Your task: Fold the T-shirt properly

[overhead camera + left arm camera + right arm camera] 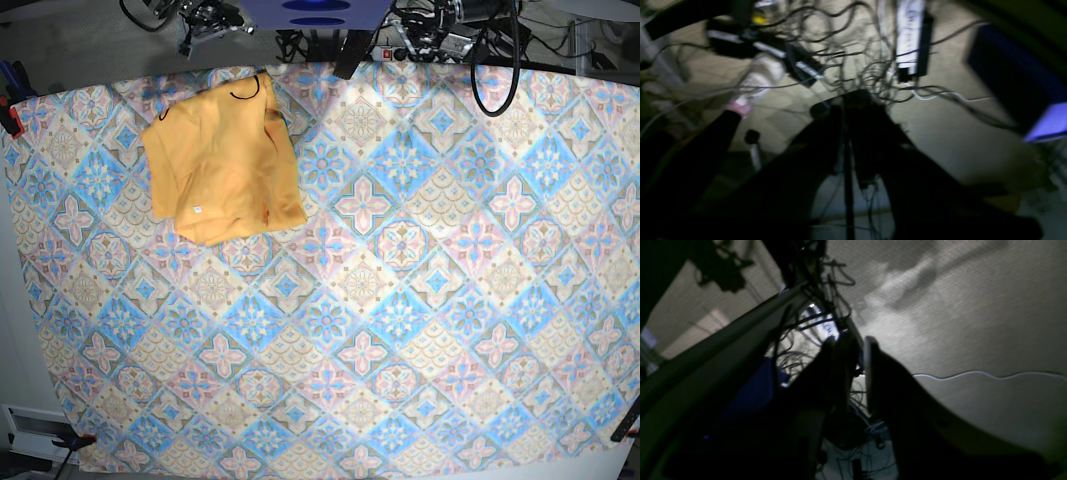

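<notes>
The shirt lies at about ten o'clock on the tablecloth, already a compact, roughly square bundle with one small pale tag showing near its lower left. It looks folded, so I judge the task at or near its end, with the arms pulled back past twelve o'clock. Any next move would only be to check the edges and smooth them.

The left gripper looks down at floor and cables, and its dark fingers seem together with nothing between. The right gripper shows a narrow gap and holds nothing.

A white power strip bears blurred print that cannot be read
</notes>
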`<action>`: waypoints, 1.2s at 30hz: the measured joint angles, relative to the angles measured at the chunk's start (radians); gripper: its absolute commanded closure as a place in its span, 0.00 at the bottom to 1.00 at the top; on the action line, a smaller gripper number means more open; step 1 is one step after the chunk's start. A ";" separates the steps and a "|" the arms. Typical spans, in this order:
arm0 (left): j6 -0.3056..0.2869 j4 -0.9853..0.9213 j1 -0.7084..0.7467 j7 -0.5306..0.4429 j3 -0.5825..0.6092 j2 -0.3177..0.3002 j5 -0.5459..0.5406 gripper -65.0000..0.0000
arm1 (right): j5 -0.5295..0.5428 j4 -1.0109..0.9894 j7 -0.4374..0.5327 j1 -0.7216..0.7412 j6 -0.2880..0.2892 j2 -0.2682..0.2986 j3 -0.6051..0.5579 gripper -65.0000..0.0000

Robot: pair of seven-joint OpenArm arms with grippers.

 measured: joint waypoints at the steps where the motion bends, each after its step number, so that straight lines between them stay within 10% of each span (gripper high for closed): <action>1: -0.002 0.000 -0.001 0.000 0.000 0.011 0.000 0.87 | 0.000 0.000 -0.001 0.006 0.000 0.000 0.000 0.87; 36: -0.001 -0.002 0.002 -0.003 0.000 0.028 0.006 0.87 | 0.000 0.000 -0.003 0.015 0.000 -0.006 0.000 0.87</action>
